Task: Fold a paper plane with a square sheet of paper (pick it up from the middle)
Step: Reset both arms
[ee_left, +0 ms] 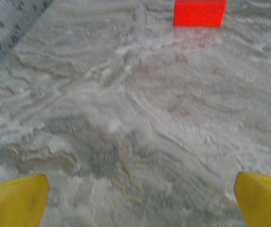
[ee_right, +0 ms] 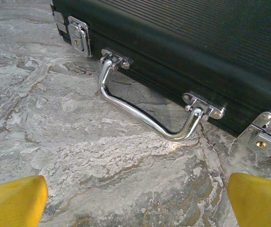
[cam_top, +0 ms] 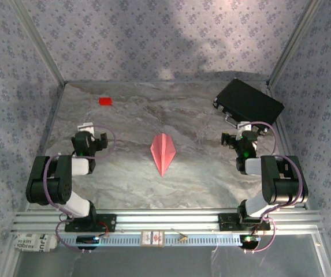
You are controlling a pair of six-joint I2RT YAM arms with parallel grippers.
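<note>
The paper plane lies flat near the middle of the marble-patterned table, a salmon-pink dart with a centre crease, its long point aimed at 6 o'clock toward the arm bases. It sits between the two arms and well apart from both. The left gripper hovers over bare tabletop at about 9 o'clock from the plane, its yellow fingertips spread wide with nothing between them. A small red block lies on the table at 12 o'clock from that gripper, well apart from it. The right gripper sits at about 3 o'clock from the plane, fingers likewise spread wide and empty. Just ahead of it, at 12 o'clock, a black case lies closed on the table with its chrome handle facing the gripper and metal latches on either side.
</note>
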